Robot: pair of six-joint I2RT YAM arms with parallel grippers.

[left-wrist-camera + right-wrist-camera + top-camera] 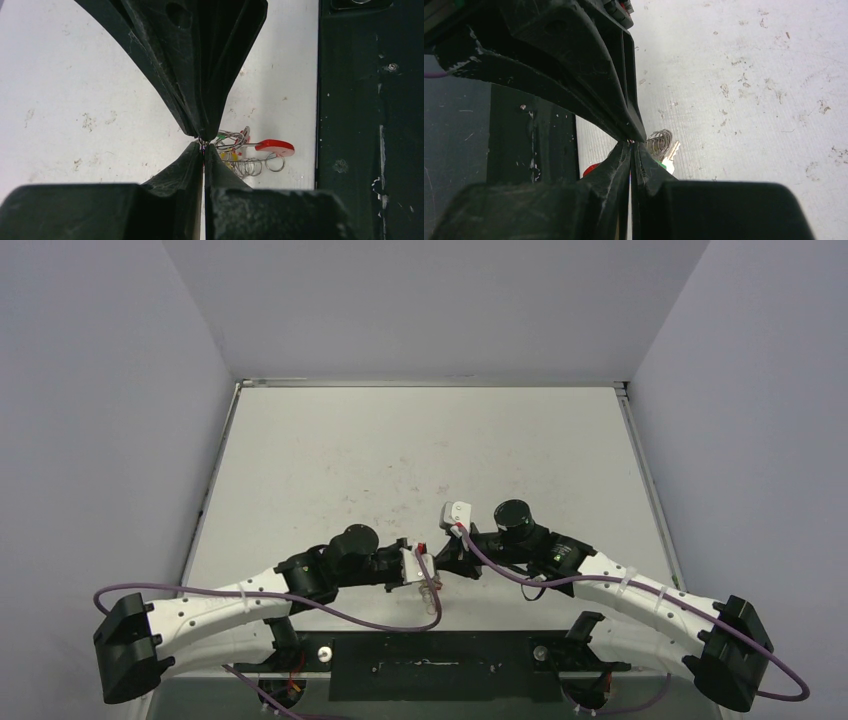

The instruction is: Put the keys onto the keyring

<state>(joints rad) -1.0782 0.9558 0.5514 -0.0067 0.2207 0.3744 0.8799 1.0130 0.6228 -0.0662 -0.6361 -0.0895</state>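
Silvery keyring (272,146), keys (247,167) bunched beside it, is pinched between closed left fingers (187,165) and closed right fingers (200,90).

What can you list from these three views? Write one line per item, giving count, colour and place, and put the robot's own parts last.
keyring: one, silvery wire with coiled loops, just past the meeting fingertips, near the table's near edge
red plastic piece: one, red, on the keyring's rim
keys: count unclear, silver with green and yellow tags, bunched against the ring
table: one, white and scuffed, under everything
walls: three, pale grey, around the table
base plate: one, black, along the near edge
cables: two, purple, one along each arm
left gripper: one, black, shut, tip to tip with the right
right gripper: one, black, shut, at the bunch
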